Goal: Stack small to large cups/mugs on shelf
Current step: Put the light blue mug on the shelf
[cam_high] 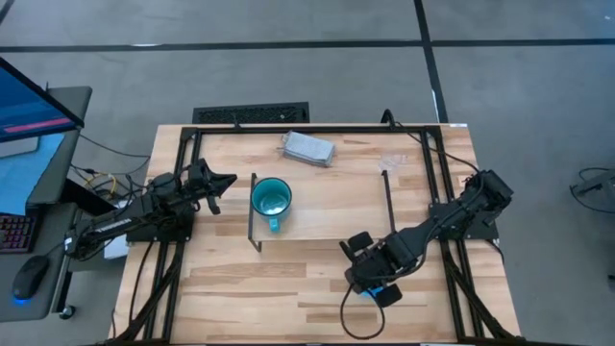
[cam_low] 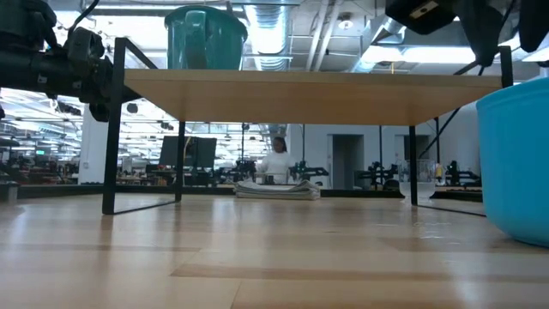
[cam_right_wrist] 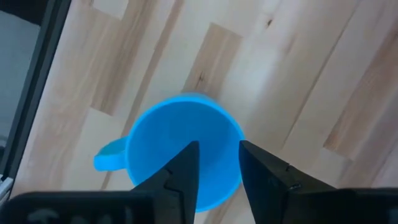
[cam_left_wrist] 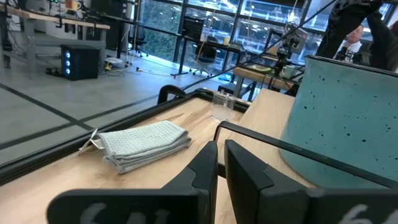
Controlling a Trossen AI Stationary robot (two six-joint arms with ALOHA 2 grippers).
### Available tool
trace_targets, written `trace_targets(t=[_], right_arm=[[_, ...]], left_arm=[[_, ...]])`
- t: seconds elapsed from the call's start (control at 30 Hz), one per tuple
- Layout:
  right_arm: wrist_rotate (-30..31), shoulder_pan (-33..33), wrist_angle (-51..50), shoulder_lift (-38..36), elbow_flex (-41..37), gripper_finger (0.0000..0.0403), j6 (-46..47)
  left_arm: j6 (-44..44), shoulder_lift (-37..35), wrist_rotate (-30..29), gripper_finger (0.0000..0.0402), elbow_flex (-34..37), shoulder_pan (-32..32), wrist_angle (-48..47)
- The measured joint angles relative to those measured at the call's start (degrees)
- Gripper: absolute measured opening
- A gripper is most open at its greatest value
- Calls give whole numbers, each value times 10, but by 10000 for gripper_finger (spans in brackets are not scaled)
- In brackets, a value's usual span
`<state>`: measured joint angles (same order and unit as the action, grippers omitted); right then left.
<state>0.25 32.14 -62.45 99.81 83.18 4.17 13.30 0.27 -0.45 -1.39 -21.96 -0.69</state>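
Observation:
The large teal mug [cam_high: 271, 199] stands upright on the left end of the light-wood shelf [cam_high: 332, 207]; it also shows in the low view [cam_low: 206, 39] and the left wrist view [cam_left_wrist: 348, 118]. The bright blue mug [cam_high: 386, 291] stands upright on the table, near of the shelf. My right gripper [cam_right_wrist: 217, 152] is open above it, pointing down. One finger is over the mug's opening [cam_right_wrist: 180, 134] and the other is outside its rim; no touch shows. The clear cup [cam_high: 392, 161] stands on the table behind the shelf. My left gripper [cam_high: 223, 183] is shut and empty, left of the teal mug.
A grey folded block [cam_high: 307, 148] lies on the table behind the shelf's left half. The shelf's thin dark wire legs [cam_low: 110, 129] stand at its ends, with open room under the board. Bare board lies right of the teal mug. A person [cam_low: 276, 161] is in the room beyond.

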Motion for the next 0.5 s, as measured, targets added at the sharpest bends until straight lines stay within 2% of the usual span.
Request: trace_targets(t=[0.5], right_arm=[[28, 0, 4, 4, 0, 132, -1]], left_arm=[[0, 0, 0, 19, 0, 0, 0]])
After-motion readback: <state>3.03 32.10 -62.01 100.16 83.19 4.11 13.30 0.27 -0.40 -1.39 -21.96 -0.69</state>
